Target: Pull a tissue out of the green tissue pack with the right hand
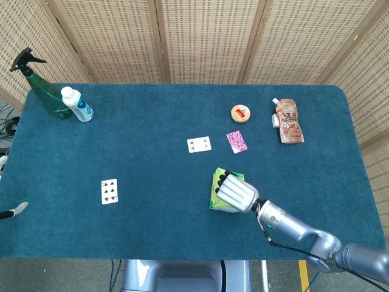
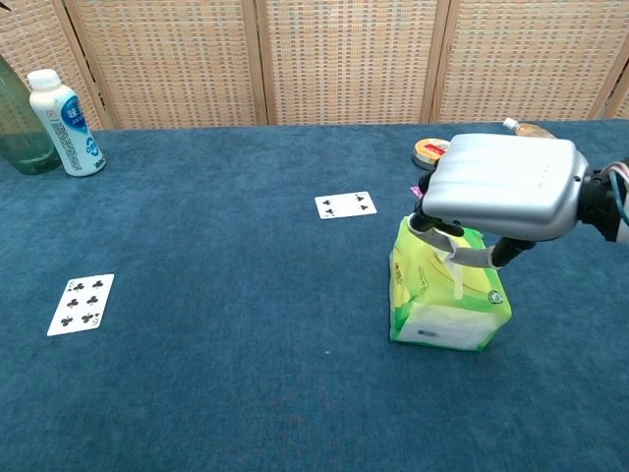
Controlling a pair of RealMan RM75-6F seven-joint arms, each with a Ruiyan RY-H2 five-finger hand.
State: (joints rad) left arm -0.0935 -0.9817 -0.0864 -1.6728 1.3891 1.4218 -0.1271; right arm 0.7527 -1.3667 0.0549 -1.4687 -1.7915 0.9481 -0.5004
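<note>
The green tissue pack (image 1: 217, 196) (image 2: 444, 313) lies on the blue table, right of centre. My right hand (image 1: 235, 193) (image 2: 501, 187) sits low over its top, palm down, hiding most of the opening. In the chest view a white tissue (image 2: 458, 278) stands out of the slot, and the thumb and the curled fingers meet on its upper part under the palm. At the head view's left edge only a grey sliver of my left hand (image 1: 13, 211) shows, too little to read its state.
Behind the pack lie a pink patterned card (image 1: 236, 141), a white playing card (image 1: 199, 144) (image 2: 346, 205), a round tin (image 1: 240, 112) and a brown pouch (image 1: 289, 120). Another playing card (image 1: 109, 190) (image 2: 81, 303) lies left. A spray bottle (image 1: 45, 91) and a white bottle (image 1: 78, 104) (image 2: 66, 123) stand far left.
</note>
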